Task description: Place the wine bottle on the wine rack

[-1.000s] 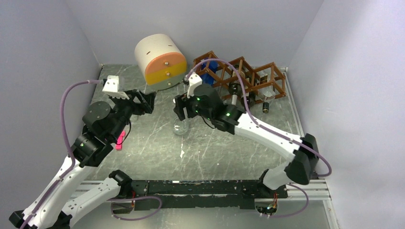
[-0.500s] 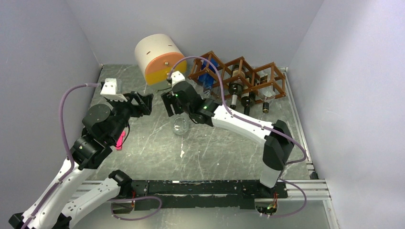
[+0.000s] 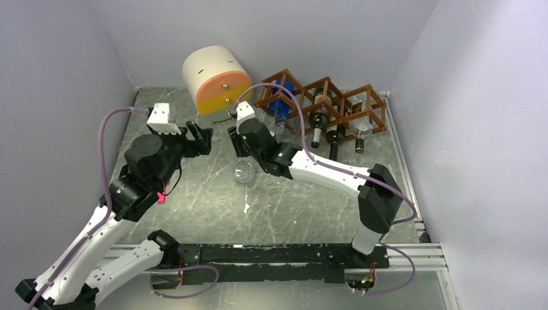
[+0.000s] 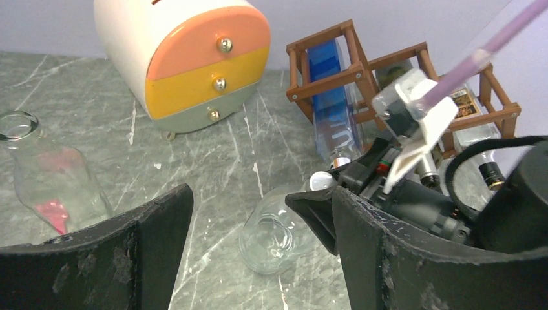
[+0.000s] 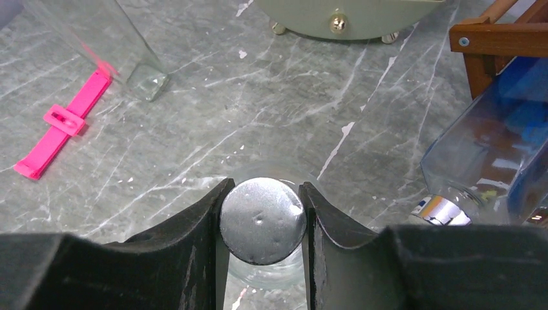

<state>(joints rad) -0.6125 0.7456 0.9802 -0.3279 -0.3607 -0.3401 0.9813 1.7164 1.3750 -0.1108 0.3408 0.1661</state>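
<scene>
A clear glass wine bottle (image 3: 244, 171) with a silver cap (image 5: 262, 219) stands upright on the marble tabletop. Its base (image 4: 274, 232) rests on the tabletop. My right gripper (image 5: 262, 221) is shut on the capped neck, one finger (image 5: 194, 226) on each side of the cap. My left gripper (image 4: 255, 206) hovers open just left of the bottle and touches nothing. The wine rack (image 3: 323, 103), a reddish-brown lattice, stands at the back right behind the right arm. It also shows in the left wrist view (image 4: 362, 64) and the right wrist view (image 5: 497, 39).
The rack holds a blue bottle (image 5: 497, 142) and dark bottles (image 3: 333, 132). A cream-and-orange drawer unit (image 3: 216, 81) stands at the back. A second clear glass bottle (image 4: 45, 174) stands at the left, with a pink clip (image 5: 61, 123) beside it. Walls close in on three sides.
The right gripper moved left over the bottle's neck and closed on the cap. The left arm moved only slightly, still open.
</scene>
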